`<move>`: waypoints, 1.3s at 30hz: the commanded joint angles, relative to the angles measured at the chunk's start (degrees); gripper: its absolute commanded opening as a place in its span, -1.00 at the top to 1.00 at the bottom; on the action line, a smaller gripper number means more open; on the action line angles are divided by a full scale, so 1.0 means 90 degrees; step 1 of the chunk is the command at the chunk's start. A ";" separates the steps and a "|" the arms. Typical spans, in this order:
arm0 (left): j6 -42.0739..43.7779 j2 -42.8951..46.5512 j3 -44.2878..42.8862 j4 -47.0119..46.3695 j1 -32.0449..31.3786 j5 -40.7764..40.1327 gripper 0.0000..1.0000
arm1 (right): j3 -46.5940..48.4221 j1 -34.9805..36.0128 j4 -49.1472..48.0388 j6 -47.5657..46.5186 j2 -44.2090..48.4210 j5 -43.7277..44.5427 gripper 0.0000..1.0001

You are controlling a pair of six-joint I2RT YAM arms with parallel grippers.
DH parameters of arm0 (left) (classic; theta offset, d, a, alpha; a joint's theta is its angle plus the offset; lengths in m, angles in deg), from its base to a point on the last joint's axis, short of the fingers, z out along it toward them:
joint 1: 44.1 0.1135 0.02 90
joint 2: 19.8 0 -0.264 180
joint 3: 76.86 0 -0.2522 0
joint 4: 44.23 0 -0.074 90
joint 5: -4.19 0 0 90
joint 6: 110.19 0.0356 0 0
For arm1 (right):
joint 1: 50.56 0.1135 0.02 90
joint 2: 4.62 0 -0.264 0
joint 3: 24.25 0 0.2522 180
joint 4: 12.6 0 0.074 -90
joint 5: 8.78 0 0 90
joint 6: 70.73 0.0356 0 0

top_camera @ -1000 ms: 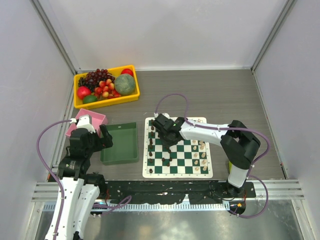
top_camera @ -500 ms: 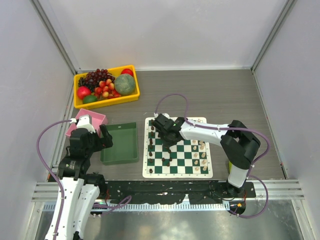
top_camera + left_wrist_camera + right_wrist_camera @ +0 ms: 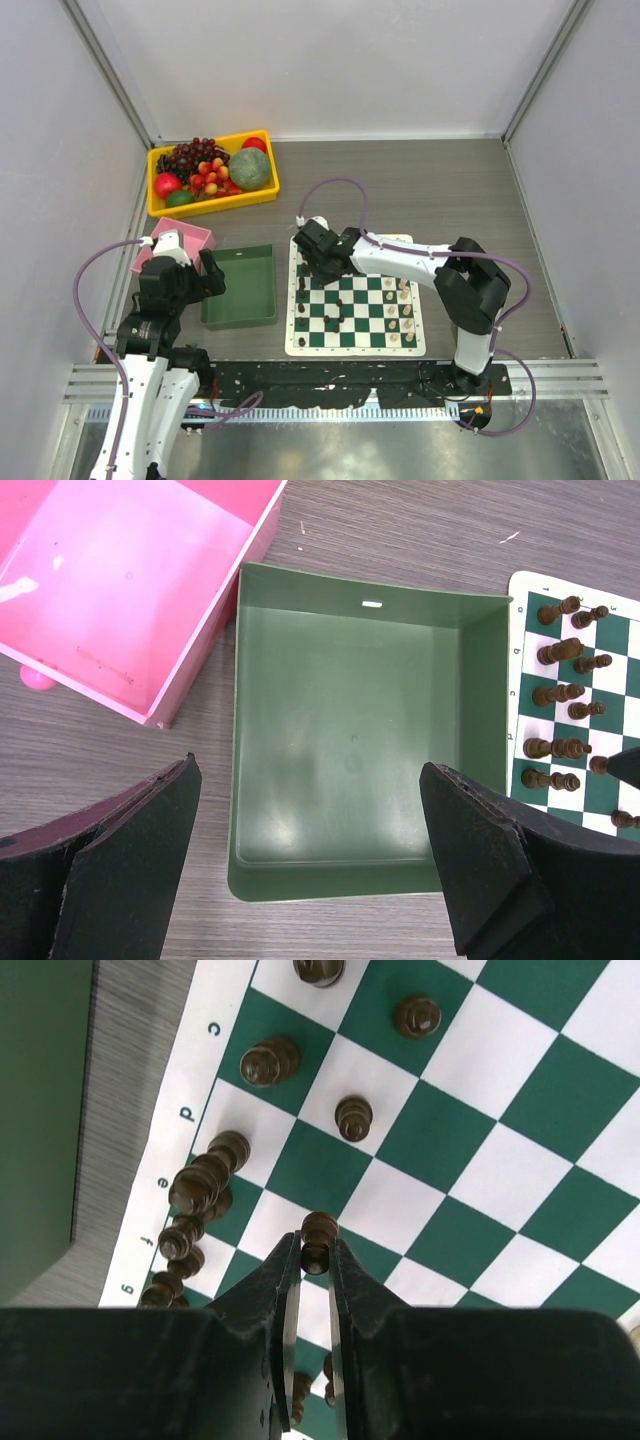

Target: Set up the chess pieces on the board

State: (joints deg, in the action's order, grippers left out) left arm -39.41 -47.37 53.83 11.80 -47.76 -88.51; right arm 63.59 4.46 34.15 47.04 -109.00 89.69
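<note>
The green-and-white board (image 3: 352, 346) lies right of centre on the table. Dark chess pieces (image 3: 302, 295) stand along its left columns and cream ones (image 3: 405, 302) along its right. My right gripper (image 3: 318, 254) hovers over the board's far-left corner. In the right wrist view this gripper (image 3: 315, 1252) is shut on a dark pawn-like piece (image 3: 319, 1228), held above the checks (image 3: 470, 1160), with other dark pieces (image 3: 197, 1188) standing in a row beside it. My left gripper (image 3: 308, 770) is open over the left edge of the green tray (image 3: 350, 740), holding nothing.
An empty green tray (image 3: 240, 287) sits just left of the board, with an empty pink box (image 3: 180, 245) beyond it. A yellow bin of fruit (image 3: 212, 172) stands at the back left. The board's left edge (image 3: 590, 690) shows in the left wrist view.
My right gripper has closed on a dark piece and moved toward the board's far-left corner. The left arm has not moved.
</note>
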 commanded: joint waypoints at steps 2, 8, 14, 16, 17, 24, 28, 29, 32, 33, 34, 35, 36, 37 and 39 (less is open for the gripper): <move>-0.0003 0.0027 -0.0044 -0.0184 0.0016 0.0085 -0.98 | 0.0352 0.0019 -0.0131 -0.0107 -0.0268 0.0318 0.60; -0.0003 0.0027 -0.0034 -0.0184 0.0016 0.0075 -0.98 | 0.0401 0.0019 -0.0385 -0.0136 -0.0404 0.0387 0.58; -0.0003 0.0027 -0.0034 -0.0184 0.0016 0.0085 -0.98 | 0.0440 0.0029 -0.0394 -0.0166 -0.0424 0.0368 0.58; -0.0003 0.0027 -0.0044 -0.0184 0.0016 0.0085 -0.98 | 0.0431 0.0029 -0.0404 -0.0146 -0.0453 0.0377 0.58; -0.0012 0.0027 -0.0044 -0.0184 0.0016 0.0075 -0.98 | 0.0431 0.0029 -0.0414 -0.0156 -0.0463 0.0368 0.58; -0.0013 0.0017 -0.0034 -0.0194 0.0016 0.0095 -0.98 | 0.0460 0.0019 -0.0414 -0.0156 -0.0619 0.0367 0.53; -0.0003 0.0027 -0.0044 -0.0184 0.0006 0.0085 -0.98 | 0.0470 0.0029 -0.0404 -0.0146 -0.0649 0.0309 0.46; -0.0012 0.0036 -0.0034 -0.0184 0.0016 0.0085 -0.98 | 0.0460 0.0029 -0.0404 -0.0156 -0.0620 0.0319 0.44; -0.0003 0.0036 -0.0034 -0.0184 0.0016 0.0075 -0.98 | 0.0450 0.0029 -0.0346 -0.0166 -0.0473 0.0357 0.35; -0.0003 0.0027 -0.0034 -0.0184 0.0016 0.0075 -0.98 | 0.0421 0.0029 -0.0326 -0.0166 -0.0395 0.0367 0.34; -0.0003 0.0036 -0.0034 -0.0184 0.0006 0.0075 -0.98 | 0.0411 0.0029 -0.0287 -0.0175 -0.0317 0.0387 0.29; -0.0003 0.0027 -0.0034 -0.0184 0.0006 0.0085 -0.98 | 0.0392 0.0019 -0.0258 -0.0185 -0.0191 0.0416 0.27; -0.0003 0.0027 -0.0034 -0.0184 0.0016 0.0085 -0.98 | 0.0343 0.0029 -0.0248 -0.0175 -0.0122 0.0436 0.25; -0.0012 0.0036 -0.0034 -0.0174 0.0006 0.0085 -0.98 | 0.0285 0.0029 -0.0248 -0.0175 0.0024 0.0446 0.24; -0.0013 0.0027 -0.0034 -0.0184 0.0016 0.0085 -0.98 | 0.0139 0.0029 -0.0248 -0.0127 0.0248 0.0446 0.21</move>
State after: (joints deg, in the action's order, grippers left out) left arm -39.41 -47.37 53.83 11.80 -47.76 -88.48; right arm 65.95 4.46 32.03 45.86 -114.07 92.25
